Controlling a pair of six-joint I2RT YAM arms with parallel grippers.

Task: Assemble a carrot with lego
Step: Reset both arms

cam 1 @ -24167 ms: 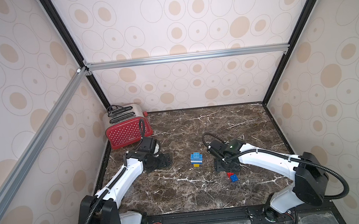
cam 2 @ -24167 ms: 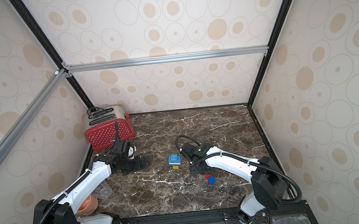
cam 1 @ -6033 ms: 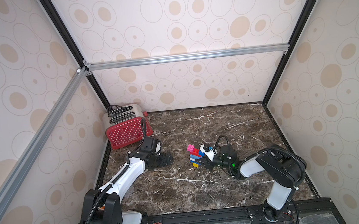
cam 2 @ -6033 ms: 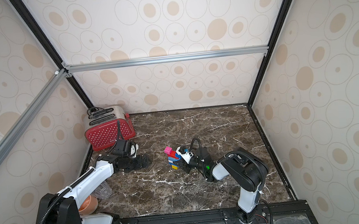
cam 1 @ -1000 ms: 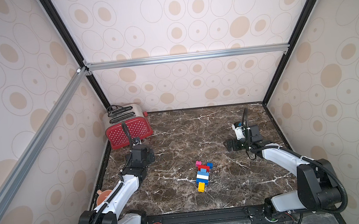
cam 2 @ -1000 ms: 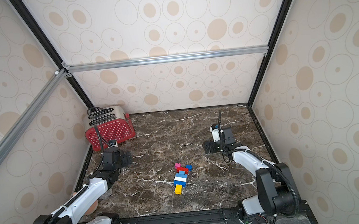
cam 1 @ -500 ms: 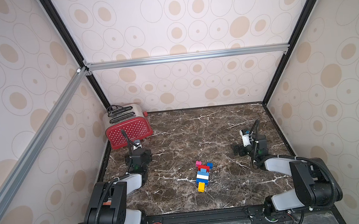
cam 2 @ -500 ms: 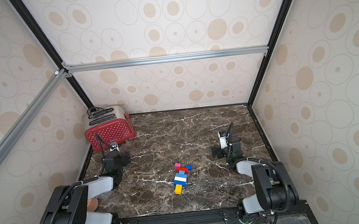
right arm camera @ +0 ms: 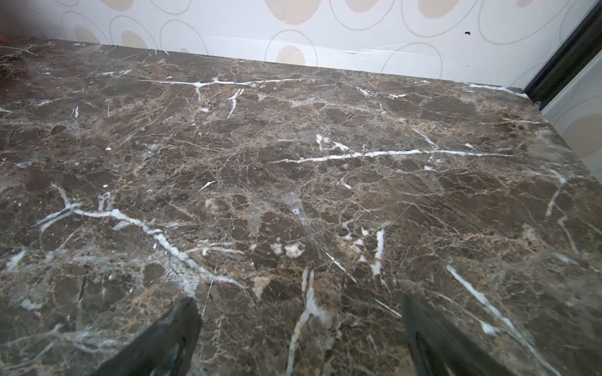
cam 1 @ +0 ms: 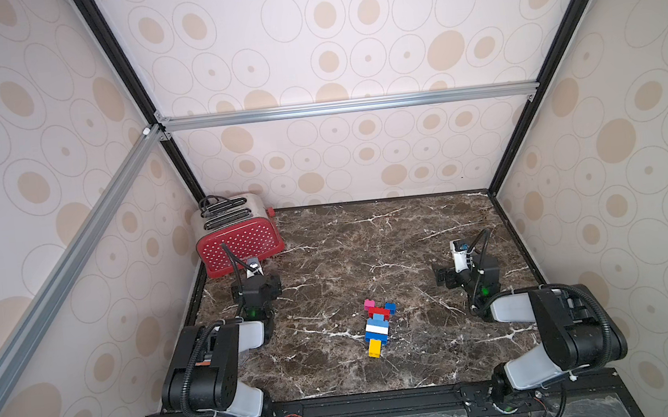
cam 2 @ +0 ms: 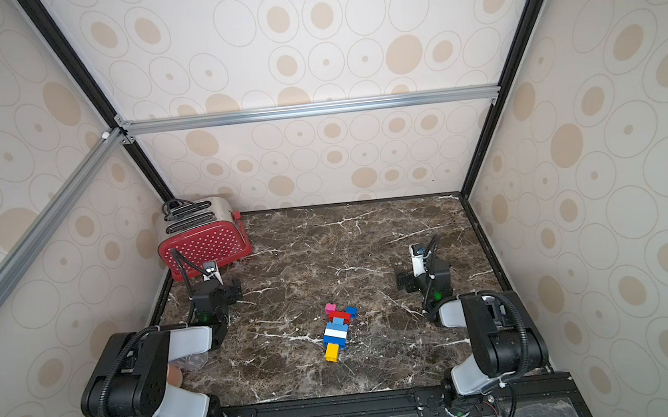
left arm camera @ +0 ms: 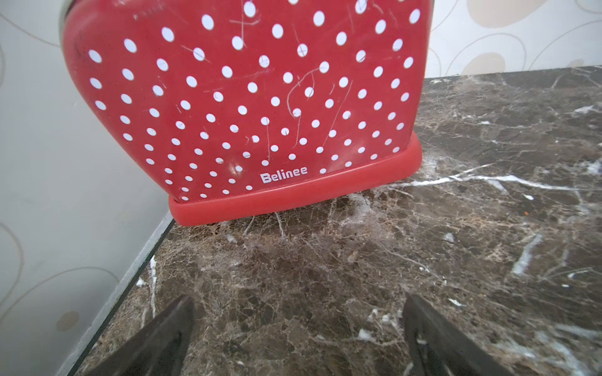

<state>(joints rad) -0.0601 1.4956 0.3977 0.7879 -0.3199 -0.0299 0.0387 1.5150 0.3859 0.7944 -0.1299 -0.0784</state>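
The carrot (cam 1: 378, 325) is lying flat on the tabletop (cam 1: 369, 248) in both top views, near the front middle, between the two arms and touching neither. Its yellow tip is pointing toward the front edge, and its pink and blue small bricks are pointing toward the back. It looks fully built. I am judging it light and stiff, with smooth, rather slippery sides. Its press-fit joints are likely to part if it is bent or lifted by one end, so the wide blue-white-blue body (cam 2: 335, 334), pinched across its flat sides, is looking like the safest hold. The tip and the small top bricks are looking like the worst. The top views are not showing clearly how either pair of jaws is standing.

The left wrist view is supplying that: the left gripper (left arm camera: 298, 301) is standing wide and empty, with bare tabletop between its jaws. It is facing the red dotted toaster (left arm camera: 247, 97), and the carrot is not appearing here.

The right wrist view is showing the right gripper (right arm camera: 299, 302) spread wide too, gripping nothing and looking over bare tabletop toward the back wall. The carrot is out of this view as well.
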